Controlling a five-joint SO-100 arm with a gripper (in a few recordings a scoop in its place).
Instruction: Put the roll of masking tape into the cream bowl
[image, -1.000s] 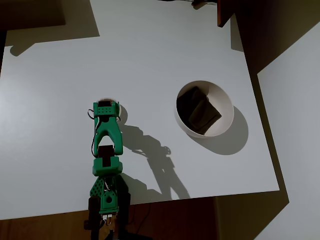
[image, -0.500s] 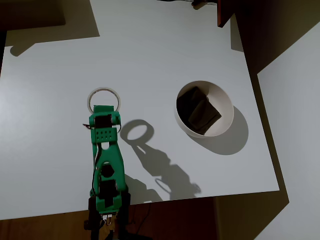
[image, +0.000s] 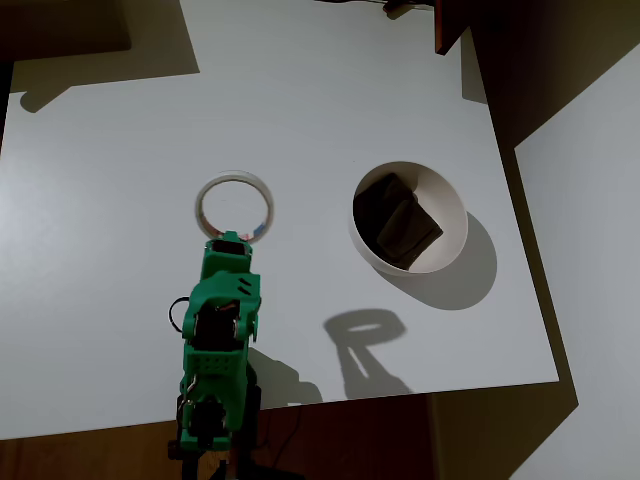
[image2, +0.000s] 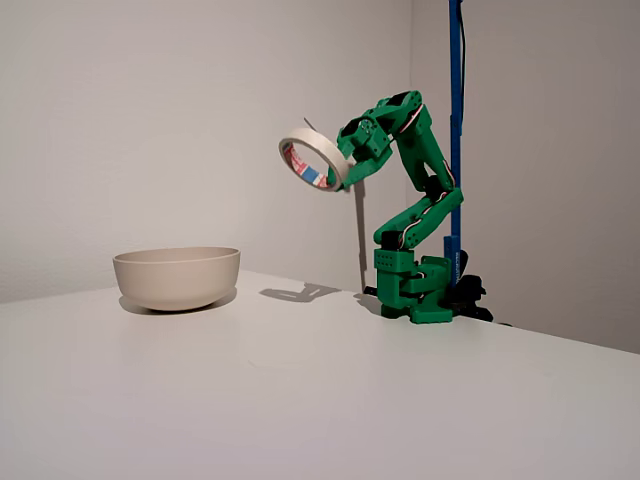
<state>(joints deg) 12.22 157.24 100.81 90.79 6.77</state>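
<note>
Up front in the fixed view, bare white tabletop (image2: 300, 400), smooth and wide. A little further back on the left, the cream bowl (image2: 177, 276), upright on the tabletop, thin rim level, soft shadow beneath. Further back on the right, the green arm (image2: 415, 230), base planted near the far edge, folded up high and reaching back towards the bowl's side. At its tip the jaws (image2: 345, 168), clenched on the rim of the roll of masking tape (image2: 312, 158), held well up in the air, tilted, red and blue print showing on the inner core. Tape high above the tabletop, well apart from the bowl, shadow cast on the surface below. Behind the arm, a blue upright pole (image2: 455, 120) against the pale wall. From overhead, arm (image: 220, 340) at the bottom edge, jaws (image: 232, 240) gripping the near side of the tape ring (image: 235, 207), the ring seen as an open circle to the left of the bowl (image: 455, 215). Dark brown-black patch inside the bowl's bottom, nothing of the tape in there yet. Ring-shaped shadow (image: 365, 330) lying on the tabletop (image: 100, 200) below the bowl in that view.
</note>
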